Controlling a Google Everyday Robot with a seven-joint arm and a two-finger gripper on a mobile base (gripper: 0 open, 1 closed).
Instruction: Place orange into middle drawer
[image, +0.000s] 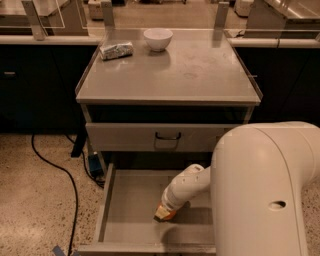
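One smooth round orange (168, 211) at tool (161, 216), grip unclear, in grey metal middle drawer (127, 200).

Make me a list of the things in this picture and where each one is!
claw: down inside the open middle drawer, at the orange
orange: at the claw's tip, low over the drawer floor, partly hidden
middle drawer: pulled open
white bowl: at the back of the cabinet top
foil packet: beside the bowl, on the cabinet top
upper drawer: closed
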